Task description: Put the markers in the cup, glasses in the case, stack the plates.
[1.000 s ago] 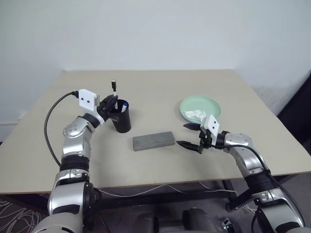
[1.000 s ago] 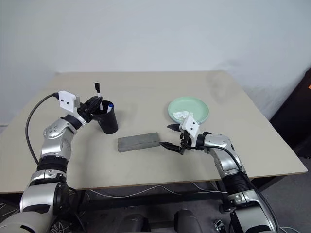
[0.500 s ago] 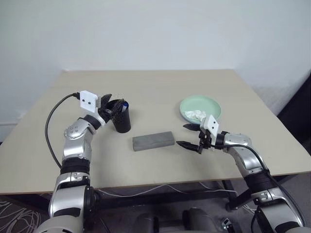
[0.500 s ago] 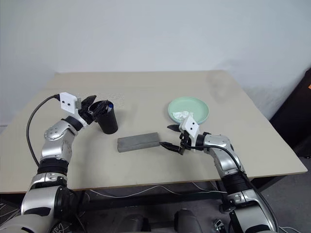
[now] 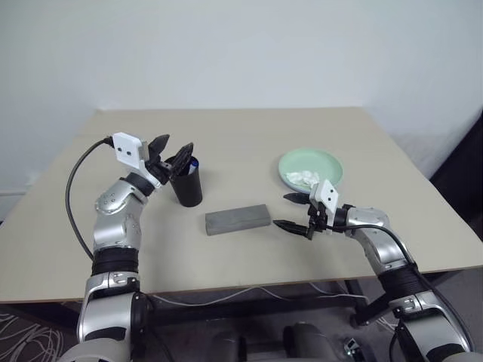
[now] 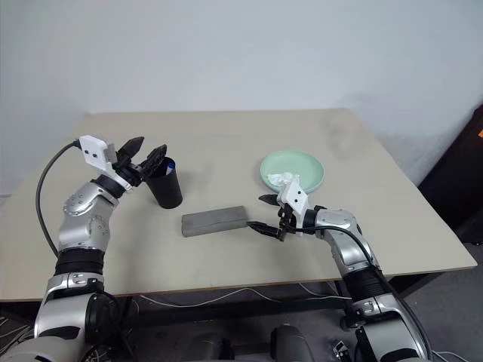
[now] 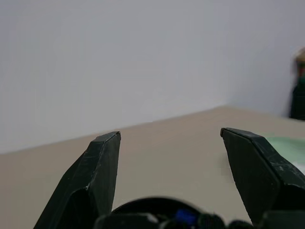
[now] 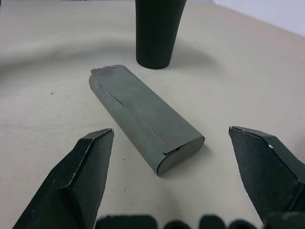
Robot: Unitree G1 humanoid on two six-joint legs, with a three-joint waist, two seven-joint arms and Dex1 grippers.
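The black cup (image 5: 188,188) stands left of centre on the table. A marker's blue end (image 5: 194,161) sticks up at its rim; I can't make out any other marker inside. My left gripper (image 5: 173,148) hovers just above and left of the cup's mouth, open and empty. In the left wrist view the cup's rim (image 7: 157,203) lies below the spread fingers. The grey case (image 5: 238,219) lies shut in the middle. My right gripper (image 5: 291,213) hangs open just right of the case's end (image 8: 138,114). A mint green plate (image 5: 321,161) sits at the right. The glasses are out of view.
A crumpled white tissue (image 5: 304,178) lies in the green plate. A black cable loops from my left wrist over the table's left side. The table's front edge runs under both forearms.
My left gripper opened and let go of the black-ended marker, which dropped out of sight into the cup, then rose a little. The right arm stayed still.
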